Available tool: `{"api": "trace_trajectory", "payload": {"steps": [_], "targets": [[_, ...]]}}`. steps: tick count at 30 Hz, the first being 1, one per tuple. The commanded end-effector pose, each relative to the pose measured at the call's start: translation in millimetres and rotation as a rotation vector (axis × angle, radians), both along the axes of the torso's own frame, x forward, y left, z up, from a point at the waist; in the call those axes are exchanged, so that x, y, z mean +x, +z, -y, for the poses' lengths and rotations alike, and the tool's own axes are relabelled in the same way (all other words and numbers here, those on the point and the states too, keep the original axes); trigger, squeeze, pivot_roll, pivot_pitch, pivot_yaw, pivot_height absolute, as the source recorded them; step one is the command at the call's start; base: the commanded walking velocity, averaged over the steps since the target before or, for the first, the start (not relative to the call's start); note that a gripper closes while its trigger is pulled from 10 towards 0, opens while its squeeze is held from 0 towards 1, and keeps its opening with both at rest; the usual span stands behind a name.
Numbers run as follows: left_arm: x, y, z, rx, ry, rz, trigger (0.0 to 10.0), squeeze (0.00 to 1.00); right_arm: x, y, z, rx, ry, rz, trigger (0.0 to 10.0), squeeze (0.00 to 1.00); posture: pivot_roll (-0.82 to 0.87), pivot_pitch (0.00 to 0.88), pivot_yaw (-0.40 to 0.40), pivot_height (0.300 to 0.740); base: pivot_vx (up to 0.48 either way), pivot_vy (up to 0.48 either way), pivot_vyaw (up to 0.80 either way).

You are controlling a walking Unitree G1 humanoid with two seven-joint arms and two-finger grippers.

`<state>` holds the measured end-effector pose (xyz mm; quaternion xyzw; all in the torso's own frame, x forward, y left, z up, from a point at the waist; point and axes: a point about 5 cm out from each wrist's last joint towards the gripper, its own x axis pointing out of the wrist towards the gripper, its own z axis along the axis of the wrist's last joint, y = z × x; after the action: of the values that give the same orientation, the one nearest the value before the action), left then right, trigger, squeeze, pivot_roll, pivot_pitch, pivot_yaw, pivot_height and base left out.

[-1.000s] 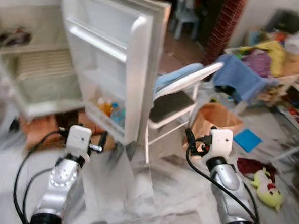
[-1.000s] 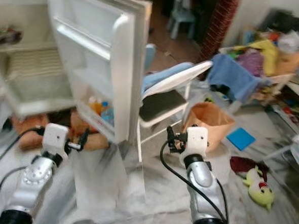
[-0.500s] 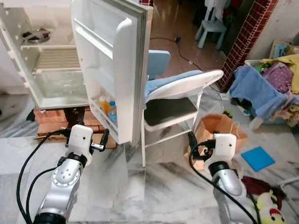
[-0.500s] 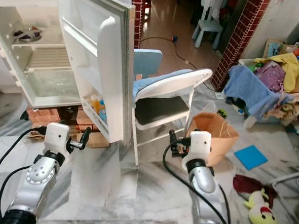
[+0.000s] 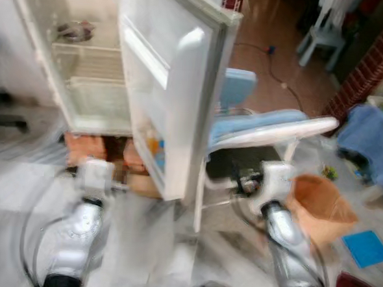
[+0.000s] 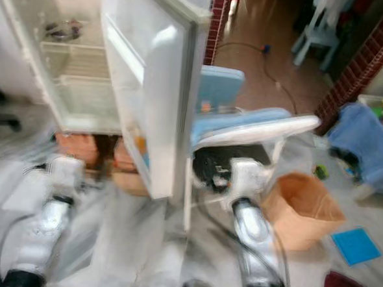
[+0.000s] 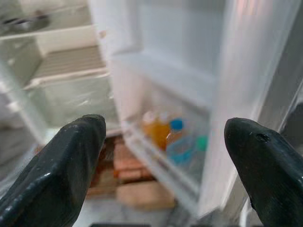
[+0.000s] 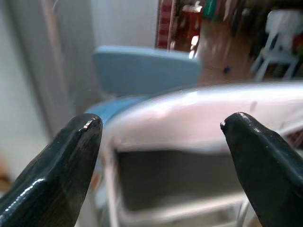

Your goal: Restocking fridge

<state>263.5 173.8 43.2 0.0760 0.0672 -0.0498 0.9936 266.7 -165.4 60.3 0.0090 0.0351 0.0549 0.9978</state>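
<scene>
Blurred view. An open white fridge [image 5: 86, 65] stands ahead, its door [image 5: 172, 84] swung out above and beyond the left gripper [image 5: 97, 177]. Bottles [image 5: 155, 148] sit in the door's bottom shelf. A folding chair [image 5: 270, 132] stands just behind the right gripper [image 5: 254, 183].

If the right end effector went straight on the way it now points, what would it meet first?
Most likely the folding chair: the open right end effector looks straight at its pale backrest and dark seat. Depth is unclear through the blur.

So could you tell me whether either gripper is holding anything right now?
Nothing is held: the left gripper and right gripper are both open and empty.
</scene>
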Motion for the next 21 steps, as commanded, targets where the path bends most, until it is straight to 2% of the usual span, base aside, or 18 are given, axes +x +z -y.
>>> {"api": "trace_trajectory", "payload": {"steps": [1, 5, 8, 12, 15, 21], "targets": [[0.7, 0.6, -18.1, 0.046, 0.099, -0.01, 10.0, 0.0, 3.8, 8.5, -10.5, 0.008, 0.038, 0.042, 10.0, 0.0, 0.01, 0.002, -0.047, 0.74, 0.0, 0.0, 0.0], [-1.8, -1.2, -21.1, 0.024, 0.147, -0.014, 10.0, 0.0, 7.5, 11.8, -14.1, -0.013, 0.094, 0.058, 10.0, 0.0, 0.02, 0.006, -0.055, 0.74, 0.0, 0.0, 0.0], [-3.9, -1.3, -21.6, 0.024, 0.153, -0.012, 10.0, 0.0, 15.7, 18.7, -14.7, -0.038, 0.111, 0.087, 10.0, 0.0, 0.03, 0.009, -0.06, 0.74, 0.0, 0.0, 0.8], [-4.0, -1.4, -22.8, 0.028, 0.161, -0.014, 10.0, 0.0, 24.8, 24.4, -14.0, -0.024, 0.101, 0.101, 10.0, 0.0, 0.04, 0.009, -0.061, 0.74, 0.0, 0.0, 0.8], [-4.0, -1.4, -25.1, 0.034, 0.168, -0.015, 10.0, 0.0, 37.2, 31.4, -16.8, -0.051, 0.11, 0.124, 10.0, 0.0, 0.05, 0.008, -0.058, 0.74, 0.0, 0.0, 0.59], [-3.6, 0.0, -28.6, 0.058, 0.166, -0.011, 10.0, 0.0, 58.5, 45.1, -22.7, -0.048, 0.09, 0.154, 10.0, 0.0, 0.07, 0.01, -0.058, 0.74, 0.0, 0.0, 0.0]]}}
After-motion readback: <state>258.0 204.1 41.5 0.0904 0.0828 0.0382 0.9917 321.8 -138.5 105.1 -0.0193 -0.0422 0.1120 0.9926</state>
